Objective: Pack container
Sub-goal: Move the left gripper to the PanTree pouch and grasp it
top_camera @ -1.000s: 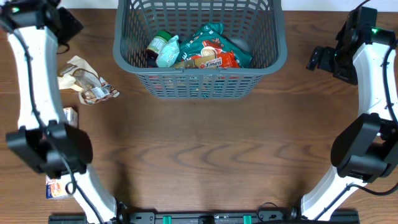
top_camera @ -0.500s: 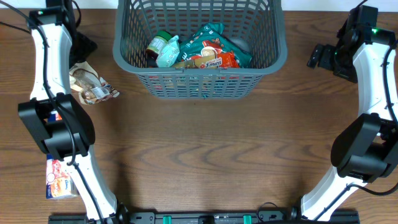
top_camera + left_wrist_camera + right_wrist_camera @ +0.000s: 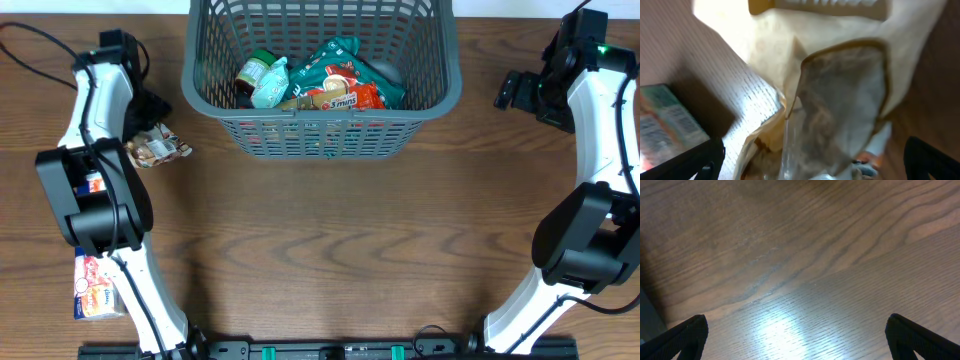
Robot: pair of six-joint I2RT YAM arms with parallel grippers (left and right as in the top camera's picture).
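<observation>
Left gripper (image 3: 812,162): fingers wide apart, low over a crumpled tan paper pouch with clear window (image 3: 840,100); nothing clamped.
Right gripper (image 3: 800,340): fingers apart over the brown wooden table (image 3: 800,255), far right side.
Container: large dark grey slotted plastic basket (image 3: 320,130), far centre of table, upright, mouth up, snack packets (image 3: 335,85) inside.
Long axis: near wall runs left-right; far end out of frame, so unconfirmed.

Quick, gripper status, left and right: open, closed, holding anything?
Left gripper: open over the snack bag, holding nothing.
Right gripper: open, empty, over the table.
</observation>
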